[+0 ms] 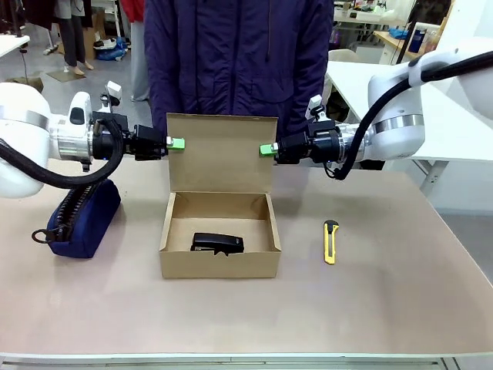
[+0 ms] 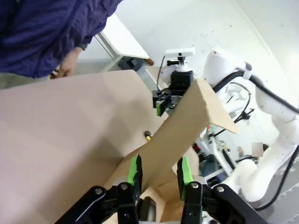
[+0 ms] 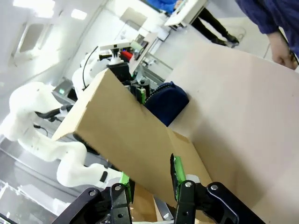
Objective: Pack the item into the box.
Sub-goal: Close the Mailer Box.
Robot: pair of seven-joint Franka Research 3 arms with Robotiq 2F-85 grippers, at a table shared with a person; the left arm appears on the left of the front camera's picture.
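Item (image 1: 217, 243) is sitting in box (image 1: 219, 266). Left gripper (image 1: 176, 142) and right gripper (image 1: 266, 148) are both pinching lid flap (image 1: 222, 154); uneven lowering is risking a crease.

Two white arms with smooth, rounded shells are seen: the left arm (image 1: 23, 146) to the left of the box (image 1: 219, 266), the right arm (image 1: 400, 100) to its right. Each wrist is ringed by a silver band (image 1: 31, 118), and thick black cables (image 1: 77, 179) are looped beneath. The left gripper (image 1: 177, 143) and right gripper (image 1: 266, 149) are black, tipped with green pads (image 2: 135, 170). Behind the box, a dark blue padded jacket (image 1: 239, 54) is worn by the person.
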